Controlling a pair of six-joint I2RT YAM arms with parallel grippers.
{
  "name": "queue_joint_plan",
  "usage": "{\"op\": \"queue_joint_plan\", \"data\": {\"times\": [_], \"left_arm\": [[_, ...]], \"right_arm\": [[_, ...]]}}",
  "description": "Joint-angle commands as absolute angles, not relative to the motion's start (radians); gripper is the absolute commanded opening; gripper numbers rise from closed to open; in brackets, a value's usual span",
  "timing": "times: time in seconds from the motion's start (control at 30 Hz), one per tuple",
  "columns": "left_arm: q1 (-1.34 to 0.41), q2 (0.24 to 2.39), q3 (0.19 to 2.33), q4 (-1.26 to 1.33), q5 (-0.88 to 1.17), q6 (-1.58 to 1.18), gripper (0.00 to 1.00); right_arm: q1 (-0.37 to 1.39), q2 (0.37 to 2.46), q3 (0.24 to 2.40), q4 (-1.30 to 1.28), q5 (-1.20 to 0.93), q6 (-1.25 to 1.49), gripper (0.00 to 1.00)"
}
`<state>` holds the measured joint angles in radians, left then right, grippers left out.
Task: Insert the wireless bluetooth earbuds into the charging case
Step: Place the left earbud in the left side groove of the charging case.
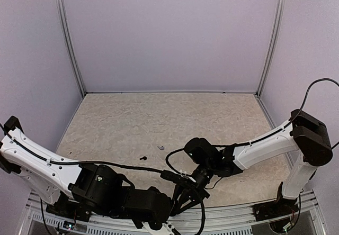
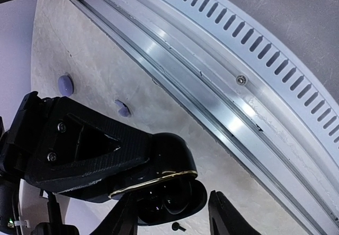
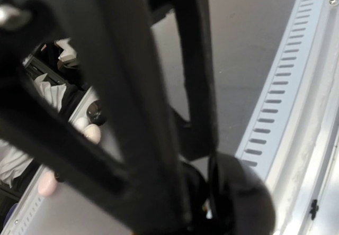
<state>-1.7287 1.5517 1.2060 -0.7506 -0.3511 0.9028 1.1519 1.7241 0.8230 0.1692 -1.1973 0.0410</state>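
The black charging case [image 2: 175, 192] hangs open well above the table, its gold-rimmed lid up and the right gripper [image 1: 198, 184] shut on it. In the right wrist view the case [image 3: 241, 192] is a dark blur at the fingers' ends. My left gripper [image 2: 172, 199] stands open with one finger on each side of the case mouth. A tiny black earbud [image 2: 178, 226] with a short stem shows just below the case, free of both fingers. Two lavender earbuds [image 2: 65, 84] [image 2: 122, 108] lie on the table farther off. The black earbud [image 1: 143, 157] and a lavender one [image 1: 160, 147] lie mid-table.
The table's near edge runs close by the case: a metal rail [image 2: 212, 81] and a white slotted strip [image 2: 275, 39]. Both arms crowd together at the front middle [image 1: 180, 192]. Pale walls enclose the table on the other three sides.
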Motion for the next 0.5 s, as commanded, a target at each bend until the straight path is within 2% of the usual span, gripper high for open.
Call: {"op": "queue_joint_plan", "data": {"times": [0.0, 0.33, 0.47], "left_arm": [[-1.735, 1.553, 1.265, -0.726, -0.379, 0.894, 0.47], [-1.749, 1.471, 1.291, -0.701, -0.360, 0.851, 0.51], [-1.751, 1.421, 1.265, -0.639, -0.365, 0.812, 0.56]], "right_arm": [[1.166, 1.706, 0.838, 0.207, -1.202, 0.020, 0.00], [1.126, 1.688, 0.808, 0.282, -1.192, 0.064, 0.00], [1.097, 1.663, 0.792, 0.315, -1.176, 0.083, 0.00]]}}
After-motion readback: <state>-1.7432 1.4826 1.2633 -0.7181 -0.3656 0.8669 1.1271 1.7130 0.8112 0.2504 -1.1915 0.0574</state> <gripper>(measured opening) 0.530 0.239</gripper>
